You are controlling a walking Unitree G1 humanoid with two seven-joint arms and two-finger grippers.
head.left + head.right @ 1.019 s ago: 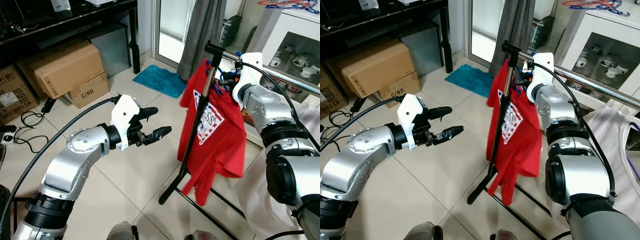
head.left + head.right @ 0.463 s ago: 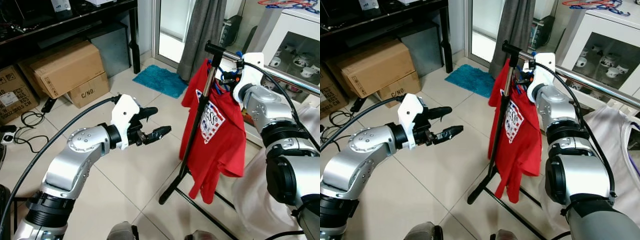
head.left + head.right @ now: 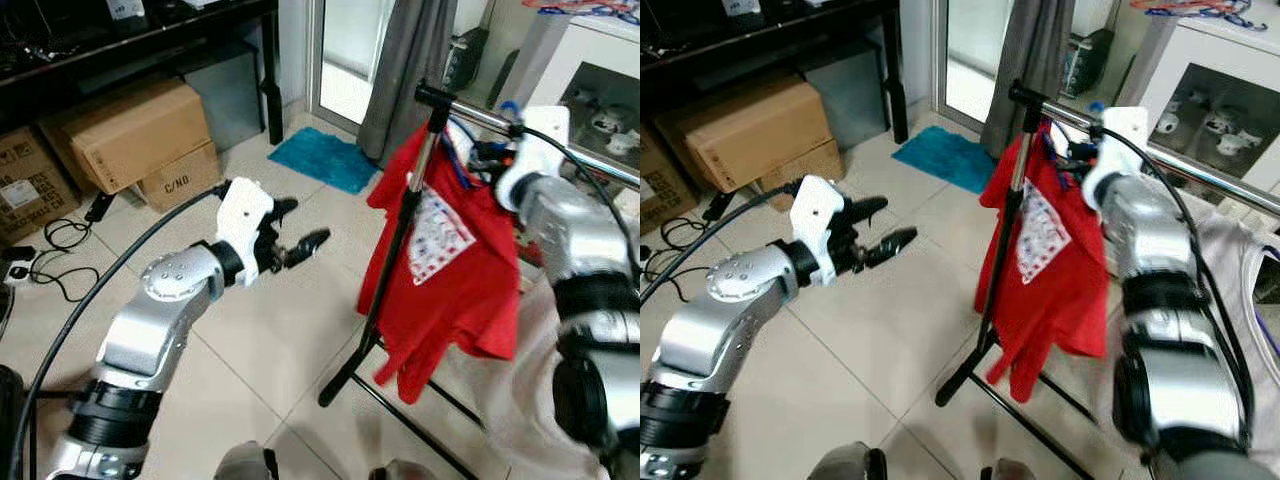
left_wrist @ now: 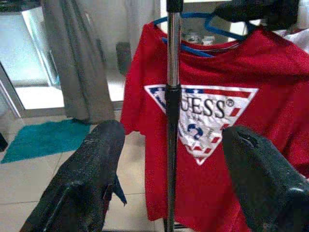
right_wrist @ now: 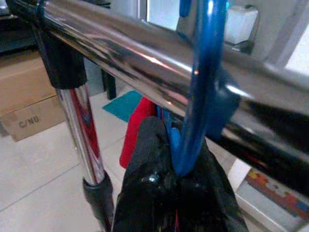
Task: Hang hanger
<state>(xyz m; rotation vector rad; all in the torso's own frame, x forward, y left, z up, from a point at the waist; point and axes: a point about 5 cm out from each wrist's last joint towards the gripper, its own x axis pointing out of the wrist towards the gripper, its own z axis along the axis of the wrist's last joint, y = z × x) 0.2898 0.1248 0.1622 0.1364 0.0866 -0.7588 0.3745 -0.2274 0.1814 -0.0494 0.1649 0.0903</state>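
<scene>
The blue hanger [image 5: 195, 92] carrying the red T-shirt [image 3: 450, 270] sits in the upper right of the left eye view, its hook curving over the chrome rail [image 5: 145, 53], which runs crosswise to it just beside the rack's upright post [image 3: 400, 240]. The right gripper [image 5: 176, 193] is clamped on the hook's base directly under the rail, so it seems the hook need only settle downward. The left gripper [image 3: 297, 240], fingers parted and empty, hovers well apart at centre left, pointing toward the shirt.
</scene>
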